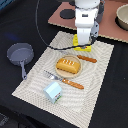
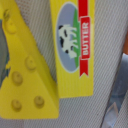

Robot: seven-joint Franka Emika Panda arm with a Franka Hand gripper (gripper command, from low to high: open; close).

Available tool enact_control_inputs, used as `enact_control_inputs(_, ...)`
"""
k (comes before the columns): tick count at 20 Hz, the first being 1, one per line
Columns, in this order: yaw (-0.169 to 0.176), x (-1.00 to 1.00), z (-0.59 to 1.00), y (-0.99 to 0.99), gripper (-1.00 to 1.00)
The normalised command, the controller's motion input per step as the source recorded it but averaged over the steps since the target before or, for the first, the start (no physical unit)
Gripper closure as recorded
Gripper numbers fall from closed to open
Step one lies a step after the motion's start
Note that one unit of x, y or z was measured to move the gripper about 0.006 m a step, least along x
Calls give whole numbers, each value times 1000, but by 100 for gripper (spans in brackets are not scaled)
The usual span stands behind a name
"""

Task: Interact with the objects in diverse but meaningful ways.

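Note:
A yellow holed cheese wedge (image 2: 22,75) lies beside a yellow box with a red "BUTTER" label and a cow picture (image 2: 74,47) on the striped mat. In the exterior view both show as a yellow patch (image 1: 83,47) under my gripper (image 1: 84,39), which hangs low right over them with its fingers apart. A blurred grey finger (image 2: 114,102) shows at the wrist view's edge. A golden-brown bread loaf (image 1: 68,65) sits on a round plate (image 1: 59,71) mid-mat. A pale blue-and-white milk carton (image 1: 53,90) stands near the mat's front.
A grey pan (image 1: 19,53) lies off the mat on the exterior view's left. Orange-handled cutlery (image 1: 87,59) (image 1: 75,84) and a fork (image 1: 50,76) lie around the plate. A pot (image 1: 122,17) sits on a brown board (image 1: 107,27) behind.

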Motion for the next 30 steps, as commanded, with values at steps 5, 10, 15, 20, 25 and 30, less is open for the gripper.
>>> enact_control_inputs(5, 18, -11, 159, 220, -100)
enact_control_inputs(10, 3, -98, -34, 4, -100)
enact_control_inputs(15, 18, -305, -138, 9, -100)
enact_control_inputs(20, 48, -375, -58, 163, -100)
enact_control_inputs(25, 46, -282, -78, 174, -100)
enact_control_inputs(30, 39, -194, -118, 110, -100)
